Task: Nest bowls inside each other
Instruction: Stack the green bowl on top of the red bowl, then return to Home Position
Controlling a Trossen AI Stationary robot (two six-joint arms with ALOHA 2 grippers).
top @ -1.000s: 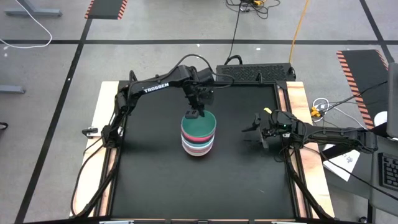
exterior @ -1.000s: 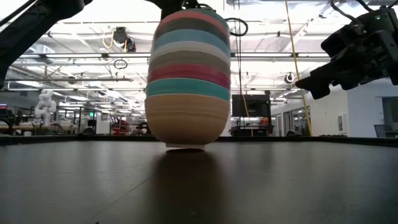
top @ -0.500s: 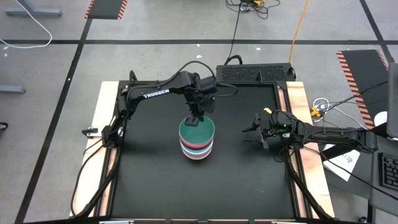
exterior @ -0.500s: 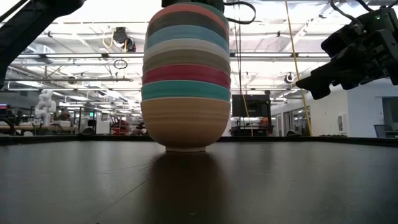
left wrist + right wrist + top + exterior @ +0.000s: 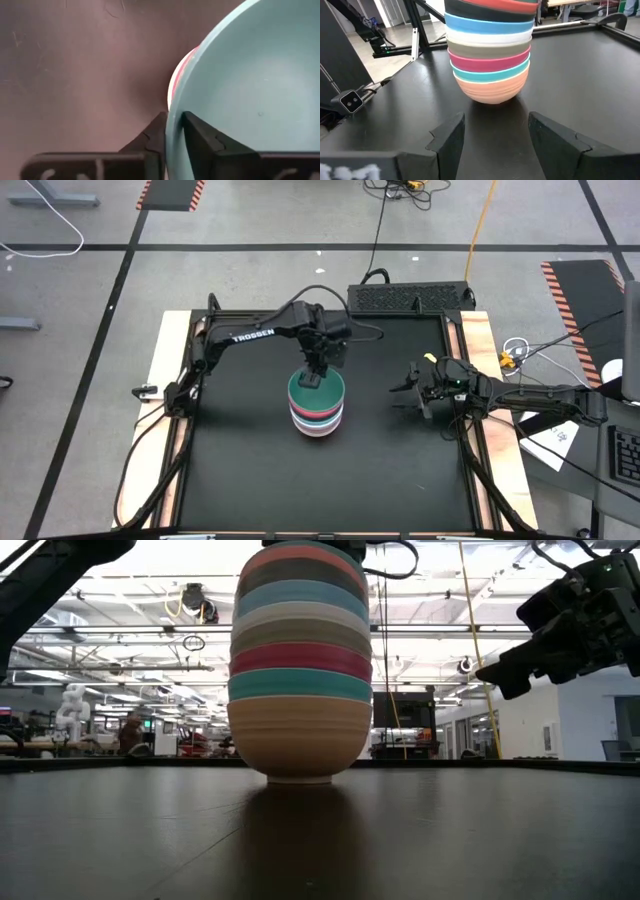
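Straddling green bowl [image 5: 250, 75] rim | left claw [image 5: 172, 131] | stack [image 5: 300, 680] upright

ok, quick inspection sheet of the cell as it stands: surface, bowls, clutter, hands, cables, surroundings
Surface: black table top, wooden edging.
Job's things: one stack of bowls, nested, standing upright near the centre; green bowl on top, orange bowl at the bottom.
Clutter: nothing seen on the table.
Hands: left hand straddles the top bowl's rim, one finger inside and one outside; right hand open, empty, off to the right side.
Cables: black cable and orange cable on the floor behind.
Surroundings: open lab hall, a person far off.
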